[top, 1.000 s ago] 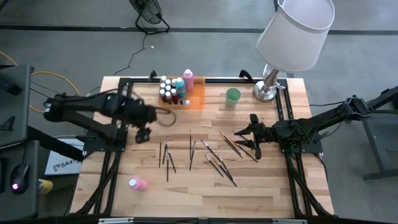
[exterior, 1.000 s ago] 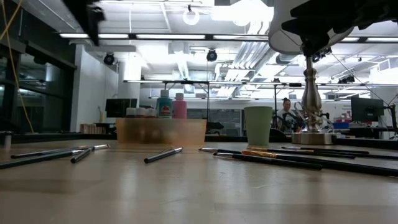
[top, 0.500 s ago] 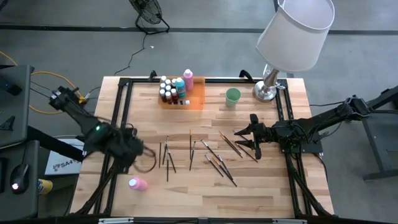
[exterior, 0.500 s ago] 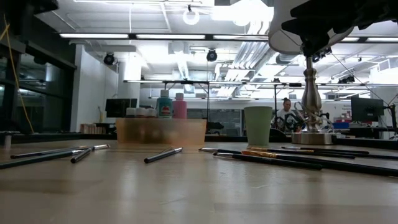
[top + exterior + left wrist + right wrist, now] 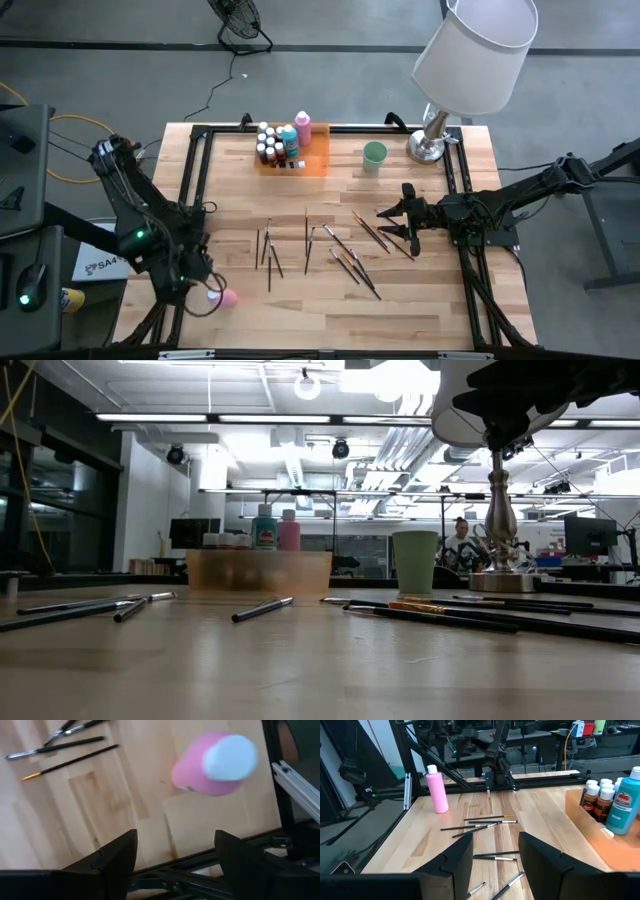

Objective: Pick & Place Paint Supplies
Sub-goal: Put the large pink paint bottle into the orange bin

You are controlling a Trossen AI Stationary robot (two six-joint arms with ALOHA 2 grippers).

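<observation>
pink bottle point(image 5: 224, 296) stands upright near tabletop point(image 5: 420, 310) front left corner, left gripper point(image 5: 175, 855) above it, jaws released. likely light, smooth, tippy; grip mid-body below cap. right gripper point(image 5: 495, 857) over brushes point(image 5: 350, 262), jaws half-parted, empty.

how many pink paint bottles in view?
2. One pink bottle stands in the orange tray at the far edge. The other pink bottle stands alone near the front left corner, by the open left gripper. More may hide in the tray.
</observation>
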